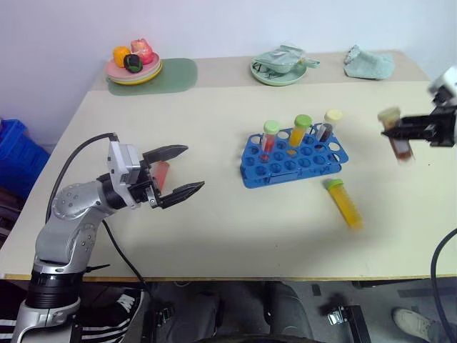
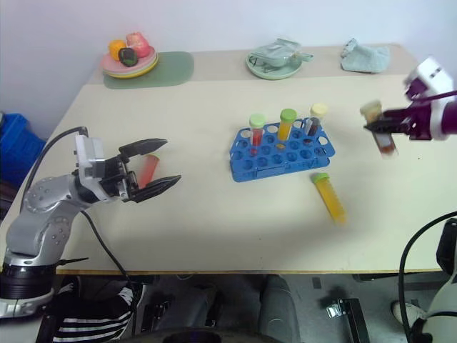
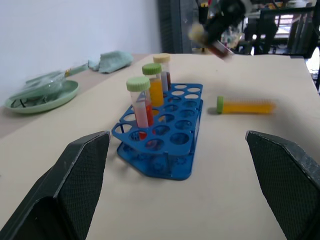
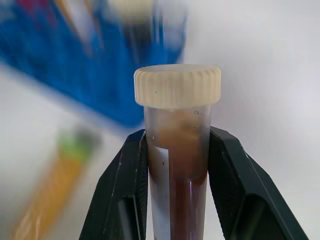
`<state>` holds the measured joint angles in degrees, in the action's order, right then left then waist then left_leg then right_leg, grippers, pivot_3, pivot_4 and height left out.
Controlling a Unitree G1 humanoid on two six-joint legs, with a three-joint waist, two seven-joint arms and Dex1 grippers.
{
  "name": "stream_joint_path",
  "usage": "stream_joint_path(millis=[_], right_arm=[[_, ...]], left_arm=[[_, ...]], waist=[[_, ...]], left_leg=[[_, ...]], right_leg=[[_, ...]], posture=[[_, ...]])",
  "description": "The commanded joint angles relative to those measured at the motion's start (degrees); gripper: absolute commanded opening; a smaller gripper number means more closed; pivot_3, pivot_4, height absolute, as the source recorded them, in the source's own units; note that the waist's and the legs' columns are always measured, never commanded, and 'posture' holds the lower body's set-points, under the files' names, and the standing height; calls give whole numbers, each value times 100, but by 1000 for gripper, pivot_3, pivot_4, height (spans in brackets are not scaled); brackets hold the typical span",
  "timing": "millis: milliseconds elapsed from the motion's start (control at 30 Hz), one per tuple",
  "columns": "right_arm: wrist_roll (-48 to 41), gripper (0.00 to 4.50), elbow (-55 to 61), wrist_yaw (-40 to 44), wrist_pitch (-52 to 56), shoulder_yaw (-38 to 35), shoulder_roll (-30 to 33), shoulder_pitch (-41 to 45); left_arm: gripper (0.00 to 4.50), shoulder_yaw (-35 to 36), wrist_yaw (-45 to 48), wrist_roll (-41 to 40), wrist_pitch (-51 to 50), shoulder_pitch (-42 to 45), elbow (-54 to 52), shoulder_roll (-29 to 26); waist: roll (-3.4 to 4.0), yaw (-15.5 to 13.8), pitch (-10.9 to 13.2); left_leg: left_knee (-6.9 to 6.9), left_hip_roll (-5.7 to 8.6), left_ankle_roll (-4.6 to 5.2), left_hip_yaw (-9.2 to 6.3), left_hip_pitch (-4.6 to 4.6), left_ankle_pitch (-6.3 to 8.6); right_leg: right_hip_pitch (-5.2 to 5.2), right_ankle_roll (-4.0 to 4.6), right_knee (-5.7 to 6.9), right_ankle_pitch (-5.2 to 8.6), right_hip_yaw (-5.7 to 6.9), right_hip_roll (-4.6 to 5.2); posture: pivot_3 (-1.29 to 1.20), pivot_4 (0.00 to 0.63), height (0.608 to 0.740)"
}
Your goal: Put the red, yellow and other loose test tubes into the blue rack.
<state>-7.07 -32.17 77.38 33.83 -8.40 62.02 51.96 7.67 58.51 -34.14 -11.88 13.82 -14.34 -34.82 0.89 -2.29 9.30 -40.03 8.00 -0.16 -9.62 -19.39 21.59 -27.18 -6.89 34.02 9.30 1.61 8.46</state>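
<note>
At right, the right gripper (image 2: 380, 125) clamps a brown tube (image 2: 381, 132). The blue rack (image 2: 280, 151) sits centre. The left gripper (image 2: 158, 166) gapes at left.

Bright, even light; soft shadows. Motion blur on right hand (image 1: 400, 136); right wrist background smeared.

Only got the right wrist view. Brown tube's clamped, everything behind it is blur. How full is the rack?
Observer: Three capped tubes stand in the blue rack, along its far side.
Operator: Any loose ones nearby?
Observer: A yellow tube with a green cap lies on the table just in front of the rack's right end.
Operator: What's the left arm doing?
Observer: The left gripper is open, left of the rack, with a red tube on the table showing between its fingers.
</note>
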Motion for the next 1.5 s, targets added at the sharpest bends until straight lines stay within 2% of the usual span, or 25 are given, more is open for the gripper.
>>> stream_joint_path(millis=[33, 133, 233, 333, 433, 600, 800, 1500], right_arm=[[-794, 1615, 1260, -816, 262, -1201, -410, -547], [-829, 1615, 2259, -1626, -240, -1685, -823, -1253], [-948, 1615, 3547, -2863, -426, -2181, -1758, -1985], [-959, 1615, 4111, -3651, -761, -2273, -2493, -2458], [-982, 1615, 4497, -4267, -1030, -2030, -3281, -2934], [-968, 1615, 4749, -4831, -1361, -1510, -4022, -3288], [-832, 1615, 4392, -5138, -1905, -1275, -4146, -3371], [-730, 1615, 3481, -5170, -2870, -777, -3928, -3326]], left_arm=[[4500, 72, 37, 52, 150, 132, 82, -22], [4500, 105, 98, 78, 199, 218, 218, -58], [4500, 163, 176, 85, 218, 432, 443, -137], [4500, 140, 241, 98, 240, 595, 630, -154], [4500, 71, 288, 123, 254, 778, 809, -105], [4500, 24, 360, 134, 204, 987, 955, -108], [4500, 45, 377, 105, 77, 1024, 886, -161], [4500, 91, 171, 26, -347, 756, 403, -158]], waist=[[-3, -4, -2], [-3, -4, -2], [-4, 2, -3], [-2, 22, -4], [-2, 25, -5], [-2, 60, -5], [-2, 152, -5], [-2, 199, -5]], left_leg=[[-3, 1, 1, 1, 1, 0], [-6, 2, 1, 2, 1, 0], [-5, 1, 1, -1, 2, 0], [-7, 1, 0, 2, 4, -1], [-9, 2, 1, 6, 6, -1], [-8, 3, 1, 6, 8, -1], [-7, 3, 1, 1, 9, -1], [-4, -2, 1, 2, 12, -1]], right_leg=[[1, -1, 0, 0, 0, 1], [1, -4, 3, -4, -1, 2], [0, -4, 5, -4, 0, 0], [0, -4, 9, -5, -2, 0], [1, -4, 9, -8, -7, 0], [3, -3, 8, -9, -8, -1], [4, -3, 8, -9, -7, -4], [4, -2, 7, -8, -9, -11]], posture=[[0, 150, 740], [0, 150, 740], [0, 150, 740], [0, 150, 740], [0, 150, 740], [0, 150, 740], [0, 150, 740], [0, 150, 740]])
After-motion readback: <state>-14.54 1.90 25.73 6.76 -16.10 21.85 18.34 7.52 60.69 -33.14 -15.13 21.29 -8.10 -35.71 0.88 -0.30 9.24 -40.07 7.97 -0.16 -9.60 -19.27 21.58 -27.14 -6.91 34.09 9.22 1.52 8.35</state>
